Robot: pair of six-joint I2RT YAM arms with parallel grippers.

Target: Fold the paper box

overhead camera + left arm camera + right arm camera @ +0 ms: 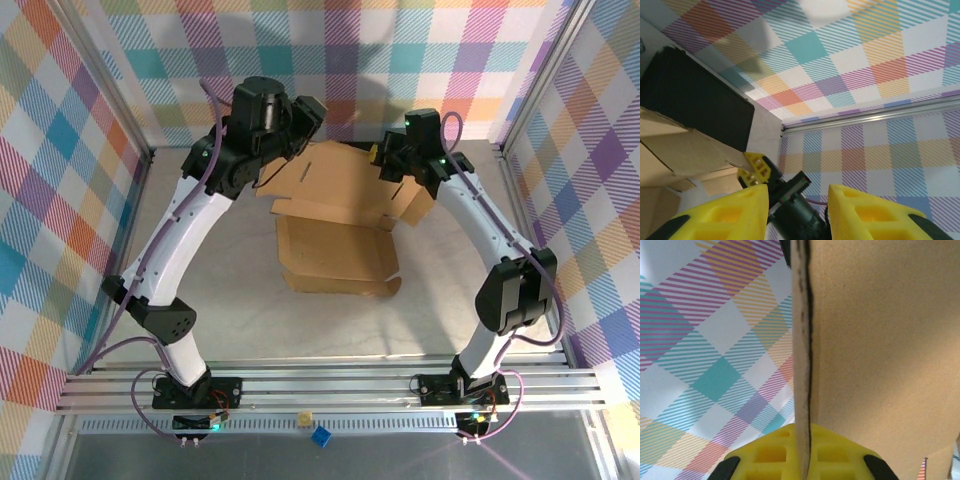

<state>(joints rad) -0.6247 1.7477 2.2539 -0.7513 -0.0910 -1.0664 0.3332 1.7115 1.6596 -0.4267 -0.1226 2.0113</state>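
Paper box of plain brown cardboard sits half-made in the middle of the pale worktop, between the two arms. Its flat base panel lies on the surface with low edges turned up along the near side. Behind the base, the far panels and flaps stand raised, leaning at different angles toward the back wall of checked cloth.

The right pincer is at the far right corner of the paper box, level with the raised flaps. In the right wrist view its jaws are closed tight on a cardboard panel. The panel's cut edge runs straight down into the yellow fingers, and its broad brown face takes up the right side of that view.

The left pincer is up at the far left of the box, above the raised flaps and touching nothing. Its two yellow fingers stand partly apart with nothing between them. Through the gap, the left wrist view shows the yellow tip and dark body of the right pincer. To their left are folded cardboard flaps, with a flat black shape behind them that I cannot make out.

A small blue block lies on the grey ledge in front of the arm bases, well apart from the box.
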